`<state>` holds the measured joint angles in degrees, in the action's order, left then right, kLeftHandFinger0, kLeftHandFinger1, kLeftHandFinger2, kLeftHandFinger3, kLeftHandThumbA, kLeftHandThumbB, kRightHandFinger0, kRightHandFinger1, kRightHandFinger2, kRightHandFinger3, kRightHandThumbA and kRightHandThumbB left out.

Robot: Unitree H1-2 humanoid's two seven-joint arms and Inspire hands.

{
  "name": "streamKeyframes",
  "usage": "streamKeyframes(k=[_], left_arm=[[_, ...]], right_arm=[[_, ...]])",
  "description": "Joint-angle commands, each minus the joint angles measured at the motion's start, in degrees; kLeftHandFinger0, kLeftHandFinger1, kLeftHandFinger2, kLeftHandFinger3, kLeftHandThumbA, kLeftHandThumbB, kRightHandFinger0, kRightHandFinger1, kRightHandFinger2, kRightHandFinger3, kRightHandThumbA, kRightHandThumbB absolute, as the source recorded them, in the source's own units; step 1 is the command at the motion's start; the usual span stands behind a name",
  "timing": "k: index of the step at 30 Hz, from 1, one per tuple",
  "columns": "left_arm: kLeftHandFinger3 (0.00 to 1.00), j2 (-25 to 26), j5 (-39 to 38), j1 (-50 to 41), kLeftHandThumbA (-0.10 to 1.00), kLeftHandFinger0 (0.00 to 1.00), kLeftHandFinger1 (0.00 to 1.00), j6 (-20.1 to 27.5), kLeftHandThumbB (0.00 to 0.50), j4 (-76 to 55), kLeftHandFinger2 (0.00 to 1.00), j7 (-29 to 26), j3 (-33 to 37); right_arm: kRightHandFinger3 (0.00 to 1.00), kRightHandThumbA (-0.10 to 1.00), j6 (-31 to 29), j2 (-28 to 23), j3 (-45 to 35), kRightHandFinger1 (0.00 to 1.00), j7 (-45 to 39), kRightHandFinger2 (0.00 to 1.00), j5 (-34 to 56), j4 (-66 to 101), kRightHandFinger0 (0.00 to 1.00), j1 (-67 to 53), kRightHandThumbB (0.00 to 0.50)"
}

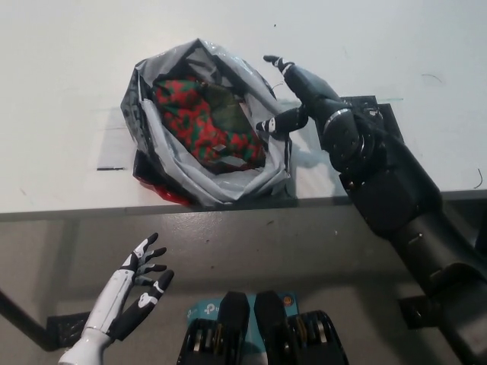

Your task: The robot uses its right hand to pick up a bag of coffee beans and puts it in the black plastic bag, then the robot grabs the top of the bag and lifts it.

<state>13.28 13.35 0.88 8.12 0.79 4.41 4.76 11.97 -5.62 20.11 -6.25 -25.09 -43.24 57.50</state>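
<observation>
Desk [68, 68]: white top, filling the upper half of the frame, front edge running across the middle.

Plastic bag [209, 179]: black outside, grey glossy lining showing, mouth spread wide; sits left of centre on the desk, close to the front edge.

Coffee bag [199, 118]: red and green patterned pack, lying inside the plastic bag, visible through the open mouth.

Right robot hand [300, 87]: black, at upper centre-right, at the right rim of the plastic bag. Fingers spread and released; one fingertip reaches to the rim, whether it presses the plastic cannot be told. Grasps nothing.

Left robot hand [137, 293]: white with dark fingers, lower left of the frame, below the desk edge, fingers apart, holding nothing.
</observation>
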Motion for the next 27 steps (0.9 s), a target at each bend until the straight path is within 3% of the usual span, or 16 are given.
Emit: streamKeyframes(k=[1, 12, 13, 16, 17, 18, 19, 20, 22, 23, 24, 25, 26, 27], left_arm=[[1.00, 0.77, 0.22, 1.13, 0.87, 0.64, 0.77, 1.29, 0.141, -0.46, 0.88, -0.01, -0.22], [1.00, 0.90, 0.83, 1.39, 0.87, 0.63, 0.77, 0.88, 0.141, -0.55, 0.89, -0.01, 0.02], [1.00, 0.88, 0.80, 1.52, 0.87, 0.63, 0.76, 1.02, 0.138, -0.55, 0.89, -0.04, 0.02], [1.00, 0.92, 0.74, 1.75, 0.88, 0.63, 0.76, 1.07, 0.147, -0.45, 0.89, 0.01, 0.05], [1.00, 0.93, 0.69, 1.85, 0.89, 0.63, 0.77, 0.91, 0.151, -0.43, 0.89, 0.05, 0.04], [1.00, 0.95, 0.68, 1.87, 0.89, 0.63, 0.77, 0.78, 0.151, -0.47, 0.89, 0.08, 0.02], [1.00, 0.92, 0.72, 1.91, 0.89, 0.63, 0.77, 0.69, 0.152, -0.50, 0.89, 0.08, 0.04], [1.00, 0.86, 0.67, 1.94, 0.89, 0.63, 0.77, 0.57, 0.155, -0.61, 0.89, 0.14, 0.08], [1.00, 0.86, 0.50, 1.94, 0.89, 0.63, 0.77, 0.49, 0.157, -0.69, 0.89, 0.27, 0.10], [1.00, 0.86, 0.51, 2.14, 0.89, 0.63, 0.77, 0.63, 0.159, -0.52, 0.89, 0.27, 0.13], [1.00, 0.89, 0.58, 2.47, 0.89, 0.64, 0.77, 0.75, 0.165, -0.28, 0.89, 0.28, 0.20], [1.00, 0.90, 0.63, 2.58, 0.89, 0.64, 0.77, 0.75, 0.165, -0.22, 0.89, 0.29, 0.23], [1.00, 0.94, 0.75, 2.83, 0.90, 0.64, 0.77, 0.89, 0.165, 0.06, 0.90, 0.26, 0.29], [1.00, 0.97, 0.77, 2.98, 0.89, 0.64, 0.77, 1.26, 0.157, 0.32, 0.89, 0.20, 0.33]], right_arm=[[1.00, 0.88, 1.04, 0.87, -0.98, 1.00, -2.16, 1.00, 1.73, -0.47, 1.00, 1.41, 0.489], [1.00, 0.88, 5.65, 2.89, -5.18, 1.00, -7.10, 1.00, 6.91, -3.30, 1.00, 3.20, 0.498], [1.00, 0.81, 7.39, 3.27, -5.71, 1.00, -6.90, 1.00, 7.22, -3.28, 0.94, 3.34, 0.449], [1.00, 0.78, 9.17, 3.68, -6.26, 1.00, -6.58, 1.00, 7.59, -3.50, 0.93, 3.62, 0.440], [1.00, 0.75, 9.49, 3.90, -6.14, 1.00, -5.56, 1.00, 7.01, -4.21, 0.77, 3.98, 0.389], [1.00, 0.75, 9.63, 3.99, -5.85, 0.91, -4.96, 1.00, 6.41, -4.55, 0.70, 4.20, 0.386], [1.00, 0.72, 9.49, 3.98, -5.82, 0.69, -4.75, 0.93, 6.27, -4.88, 0.55, 4.41, 0.322], [0.70, 0.61, 9.38, 4.22, -6.88, 0.16, -4.24, 0.30, 7.24, -5.94, 0.08, 5.04, 0.209], [0.41, 0.53, 9.75, 4.58, -8.30, 0.01, -3.84, 0.17, 8.58, -6.57, 0.00, 5.60, 0.183], [0.37, 0.48, 9.61, 4.71, -9.28, 0.00, -3.35, 0.16, 9.32, -6.26, 0.00, 5.68, 0.158], [0.38, 0.49, 9.52, 4.83, -10.70, 0.03, -2.60, 0.24, 10.25, -5.64, 0.00, 5.82, 0.130], [0.38, 0.49, 9.54, 4.84, -11.10, 0.03, -2.38, 0.24, 10.42, -5.39, 0.00, 5.87, 0.130], [0.63, 0.45, 9.47, 4.93, -12.33, 0.19, -1.81, 0.49, 11.08, -4.97, 0.00, 5.97, 0.116], [0.77, 0.45, 9.49, 5.17, -13.77, 0.26, -1.12, 0.58, 11.90, -4.58, 0.00, 5.99, 0.128]])
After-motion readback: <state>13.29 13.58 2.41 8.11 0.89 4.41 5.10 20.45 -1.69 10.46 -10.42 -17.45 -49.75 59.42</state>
